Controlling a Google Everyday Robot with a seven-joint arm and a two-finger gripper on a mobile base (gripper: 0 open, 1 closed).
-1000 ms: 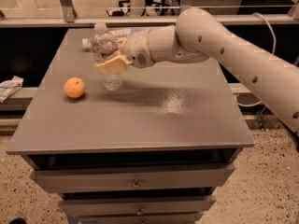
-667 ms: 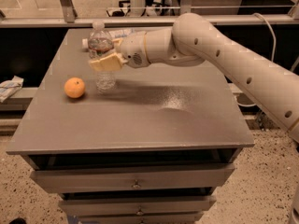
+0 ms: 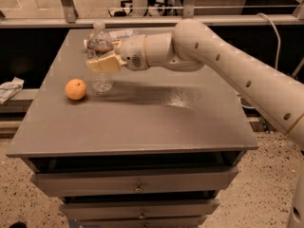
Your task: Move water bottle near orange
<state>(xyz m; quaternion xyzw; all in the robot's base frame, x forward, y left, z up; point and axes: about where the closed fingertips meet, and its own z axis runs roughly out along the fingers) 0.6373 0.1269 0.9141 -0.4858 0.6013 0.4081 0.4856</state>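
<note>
The water bottle (image 3: 100,56) is a clear ribbed plastic bottle with a white cap, standing upright at the left of the grey tabletop (image 3: 142,122). My gripper (image 3: 102,63) reaches in from the right and is shut on the bottle's middle, its tan fingers (image 3: 107,63) across the label area. The orange (image 3: 76,89) is a small round fruit resting on the table just left of the bottle's base, a small gap apart.
A second bottle (image 3: 122,33) lies on its side at the table's back edge, behind my gripper. The table is a drawer cabinet (image 3: 137,186). A railing (image 3: 152,20) runs behind it. My arm (image 3: 237,70) spans the table's right half.
My gripper has carried the water bottle leftward, closer to the orange. The orange has not moved.
</note>
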